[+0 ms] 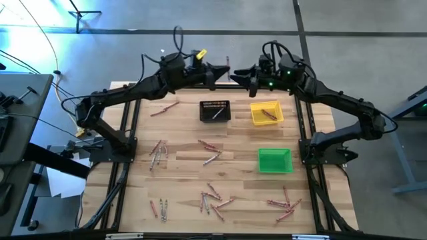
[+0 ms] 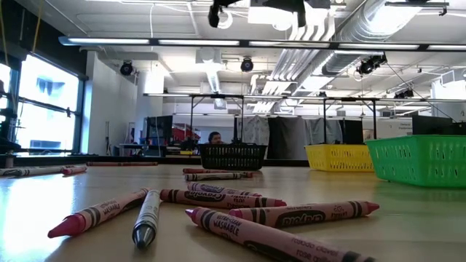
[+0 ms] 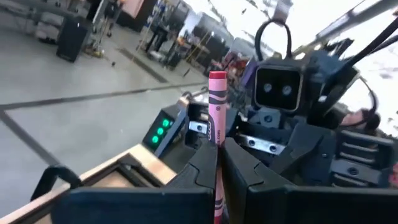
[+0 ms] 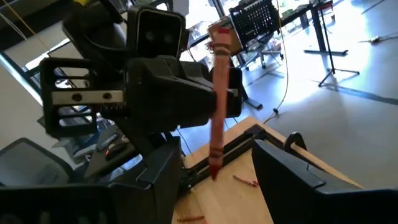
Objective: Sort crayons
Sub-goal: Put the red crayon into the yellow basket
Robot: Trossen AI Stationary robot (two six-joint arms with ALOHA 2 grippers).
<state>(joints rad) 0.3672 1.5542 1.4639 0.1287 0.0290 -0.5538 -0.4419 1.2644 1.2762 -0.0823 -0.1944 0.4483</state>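
My left gripper (image 1: pixel 222 72) is high above the table's far edge, shut on a reddish-pink crayon (image 3: pixel 216 106). My right gripper (image 1: pixel 239 75) faces it from the right. It is open, with its fingertips just short of the crayon, not touching it. Many more crayons (image 1: pixel 212 199) lie flat on the table, and some show close up in the low view (image 2: pixel 218 198). The black bin (image 1: pixel 215 111), yellow bin (image 1: pixel 266 112) and green bin (image 1: pixel 274 161) stand on the table. My left gripper pinches the crayon between its two fingers at about mid-length (image 3: pixel 217 152). The fingers come level from the table's left and lie across the crayon. The crayon is lifted clear, high over the far edge, with one end (image 3: pixel 217 78) sticking out past the fingers.
Crayon clusters lie at the left (image 1: pixel 159 152), centre (image 1: pixel 210 153), near right (image 1: pixel 283 205) and far left (image 1: pixel 164 109). The yellow bin holds one crayon, and the black bin holds one (image 1: pixel 217 113). Frame rails (image 1: pixel 127 133) run along both table sides.
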